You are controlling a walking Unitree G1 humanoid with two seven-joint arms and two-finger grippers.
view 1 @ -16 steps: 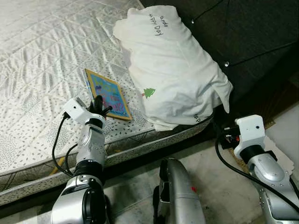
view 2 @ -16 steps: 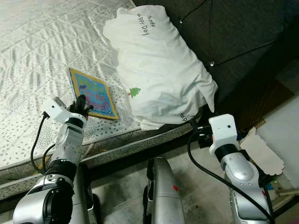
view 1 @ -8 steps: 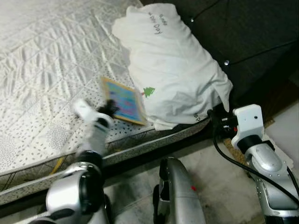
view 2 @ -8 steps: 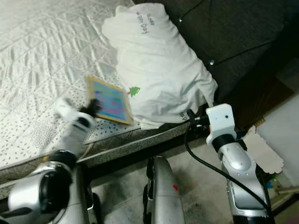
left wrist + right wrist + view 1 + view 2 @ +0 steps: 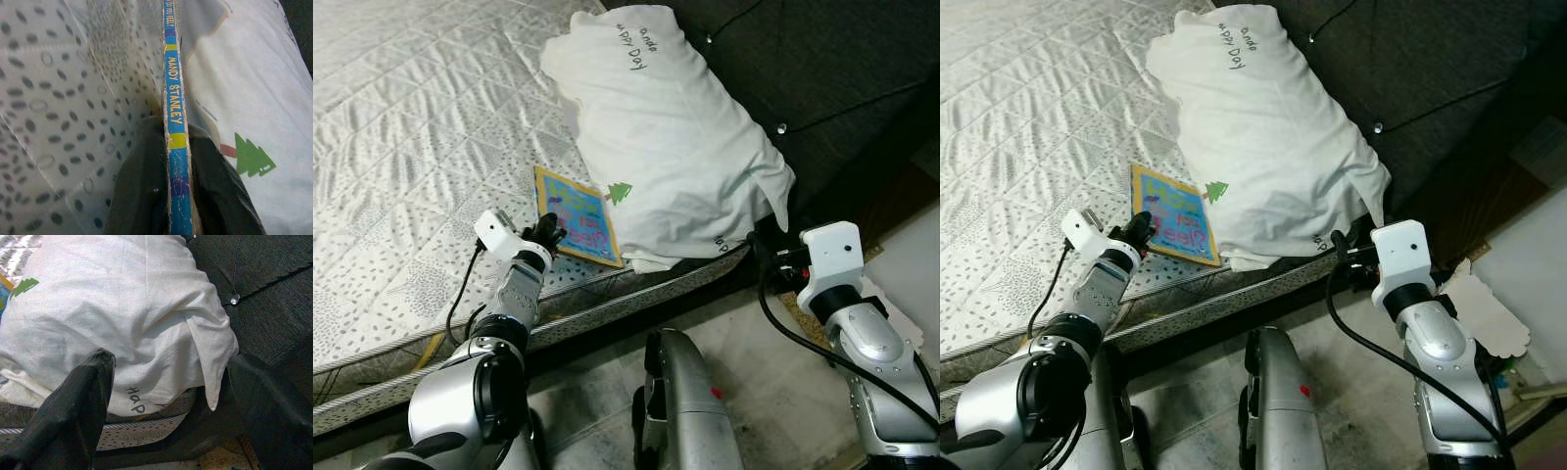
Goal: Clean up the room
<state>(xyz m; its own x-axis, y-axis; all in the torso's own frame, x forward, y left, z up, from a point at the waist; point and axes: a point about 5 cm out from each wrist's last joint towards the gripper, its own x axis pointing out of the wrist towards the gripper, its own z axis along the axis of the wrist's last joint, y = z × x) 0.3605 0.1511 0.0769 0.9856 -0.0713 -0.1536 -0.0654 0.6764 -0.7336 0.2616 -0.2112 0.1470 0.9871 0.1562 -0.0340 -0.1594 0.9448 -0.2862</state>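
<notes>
A: Item one, left gripper [image 5: 177, 196] — condition?
B: Clamped on the spine of a thin picture book [image 5: 578, 216]. One black finger sits on each side of the blue and yellow spine, which reads "MANDY STANLEY".

A: Location of the book?
B: Held in the left gripper, lying low over the mattress [image 5: 401, 137] near its front edge. The far corner of the book touches or slips under the pillow just beyond the gripper.

A: Item two, the pillow [image 5: 675, 147]?
B: White, bulky, with handwritten lettering near the top, a small green tree print [image 5: 622, 193] on its side, and more lettering low on the case. It lies on the mattress against a dark headboard [image 5: 822, 69] with buttons.

A: Item three, right gripper [image 5: 171, 396]?
B: Fingers spread wide apart, holding nothing. It sits off the bed's edge, facing the lower end of the pillow; one corner of the pillowcase hangs down between the two fingers, ahead of them.

A: Surface underneath?
B: Mattress, quilted, with a pattern of small dark specks.

A: Anything else?
B: A pale scalloped card [image 5: 1489, 318] on the floor, outward of the right arm.
</notes>
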